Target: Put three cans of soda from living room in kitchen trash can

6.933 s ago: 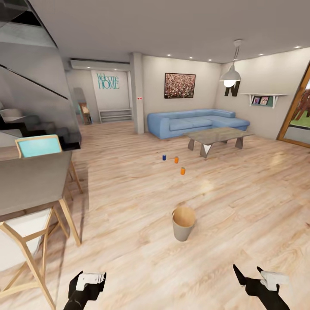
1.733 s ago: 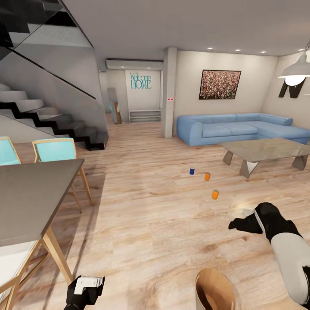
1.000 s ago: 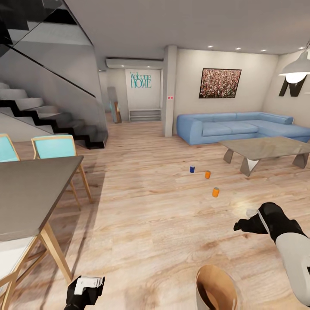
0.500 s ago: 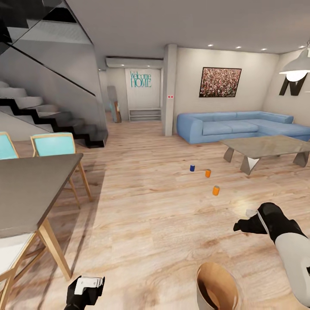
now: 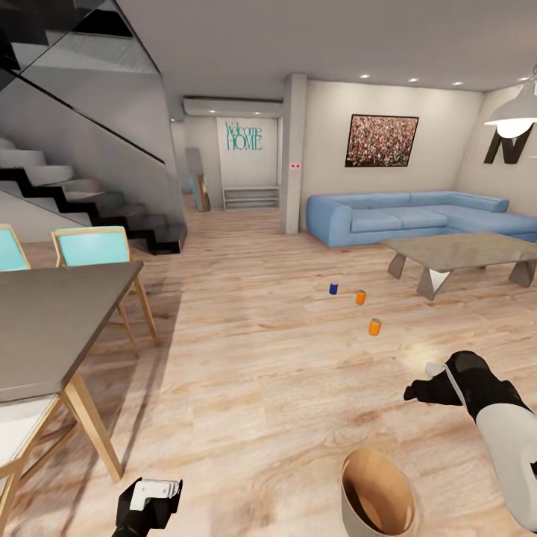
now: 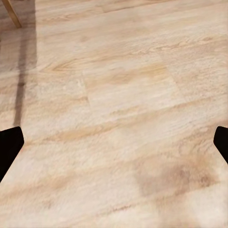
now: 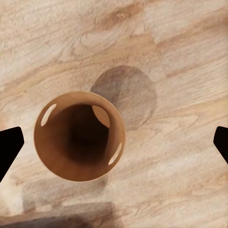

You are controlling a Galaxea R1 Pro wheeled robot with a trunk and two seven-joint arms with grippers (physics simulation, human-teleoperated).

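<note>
The left gripper [image 5: 149, 498] is seen low at the near left of the head view, above bare wood plank floor [image 5: 246, 388]; in the left wrist view its two dark fingertips [image 6: 9, 147] sit far apart at the frame edges with only floor between them, so it is spread wide and holds nothing. To its left, a grey dining table [image 5: 52, 321] with pale wooden legs is flanked by teal-backed chairs [image 5: 93, 246], and a dark staircase [image 5: 89, 216] rises behind.

Further right, in the middle distance, the three soda cans stand upright on the floor, apart from one another: the dark blue can [image 5: 333, 289] farthest left, an orange can [image 5: 360, 297] just right of it, and a second orange can [image 5: 374, 327] nearer. Beyond them stand the light-blue sofa [image 5: 418, 216] and the glass-topped coffee table [image 5: 459, 253].

The trash can [image 5: 377, 496] stands upright at the near edge, well apart from the cans, its glossy orange-brown inside empty. The right gripper [image 5: 425, 391] is raised over the floor at the right; in the right wrist view its fingertips [image 7: 9, 147] are likewise parted wide, empty, with the trash can [image 7: 42, 142] seen below between them.
</note>
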